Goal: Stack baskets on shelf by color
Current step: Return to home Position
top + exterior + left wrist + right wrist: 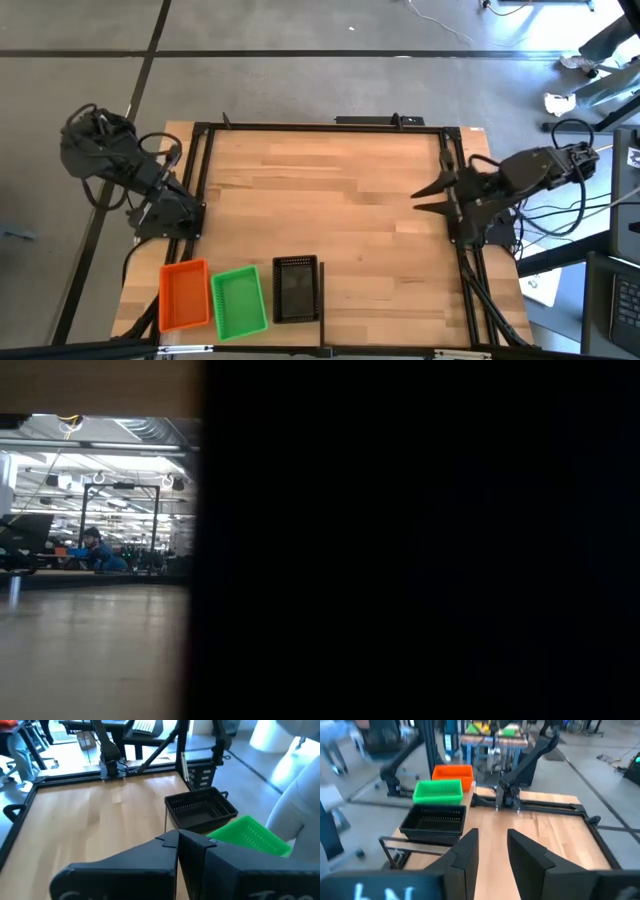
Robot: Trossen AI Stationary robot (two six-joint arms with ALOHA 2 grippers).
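Lattice-sided orange basket [184, 295], green basket [239, 301] and black basket [296, 289].

Open robotics lab hall: grey concrete floor [300, 60], loose cables [575, 225], ceiling strip lights [100, 448].

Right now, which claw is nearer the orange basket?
Left. The left claw is near the orange basket, at the table's left edge; the right claw is across at its right edge.

Overhead, half-blocked low, two facing wrist views; shared tabletop [330, 220]
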